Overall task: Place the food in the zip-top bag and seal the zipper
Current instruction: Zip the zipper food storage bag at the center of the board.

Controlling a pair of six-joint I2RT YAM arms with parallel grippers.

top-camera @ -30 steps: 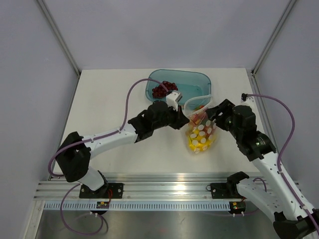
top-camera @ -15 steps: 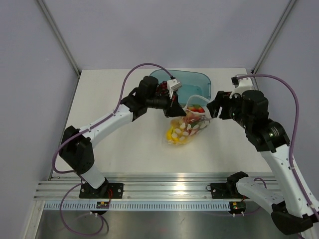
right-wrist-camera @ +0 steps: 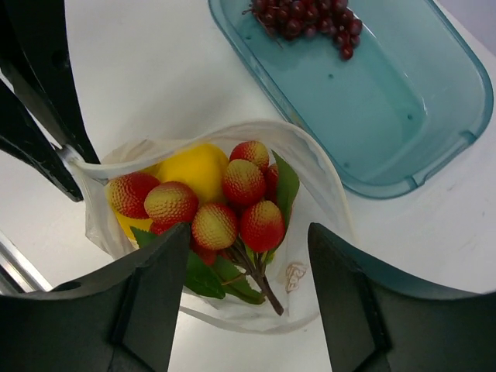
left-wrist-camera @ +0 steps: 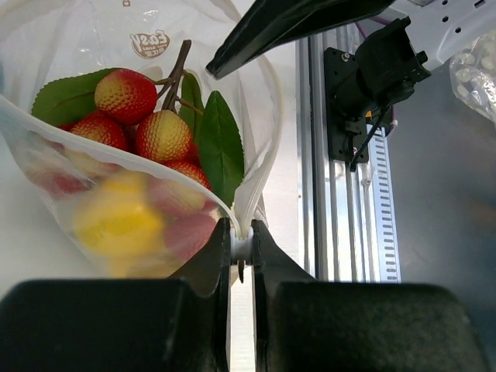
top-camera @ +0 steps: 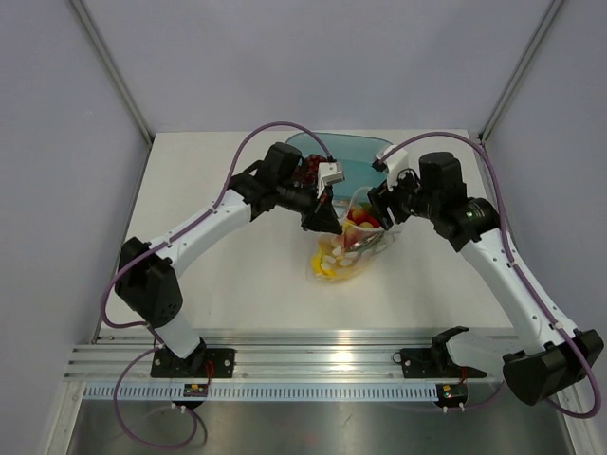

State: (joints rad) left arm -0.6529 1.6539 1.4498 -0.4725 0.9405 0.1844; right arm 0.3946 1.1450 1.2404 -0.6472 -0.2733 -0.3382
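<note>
Zip-top bag (top-camera: 343, 254) sits mid-desk, between the two arms. Its long axis runs diagonally in the top view: the mouth is up at the far right end and the bottom lies toward the near left. The mouth is pulled wide and faces upward, straight at the right wrist camera.

Food is inside the bag. A cluster of red lychees (right-wrist-camera: 232, 201) on a stem with green leaves (right-wrist-camera: 285, 182) lies at the top. A yellow fruit (right-wrist-camera: 194, 167) lies under them, toward the left arm's side. More yellow shows blurred through the dotted wall lower down.

Left gripper (left-wrist-camera: 241, 240) is clamped tight on one end of the mouth, where the two rims meet. The zipper (left-wrist-camera: 253, 190) rises from that pinch as a pale strip curving around the opening. The slider cannot be made out for certain.

Right gripper (top-camera: 377, 207) is spread wide and holds nothing. It hangs over the far right side of the mouth, and its fingers frame the fruit in its own view.

Edges: the teal tray (right-wrist-camera: 434, 108) lies just beyond the bag on the far side, with its near wall close to the bag's rim. Dark red berries (right-wrist-camera: 310, 15) are heaped in the tray's far left corner.

Bare desk (top-camera: 218, 265) opens to the left of the bag and toward the near side. It runs to the metal rail (top-camera: 322, 365) at the near edge. There is a narrower bare strip to the right of the bag.
</note>
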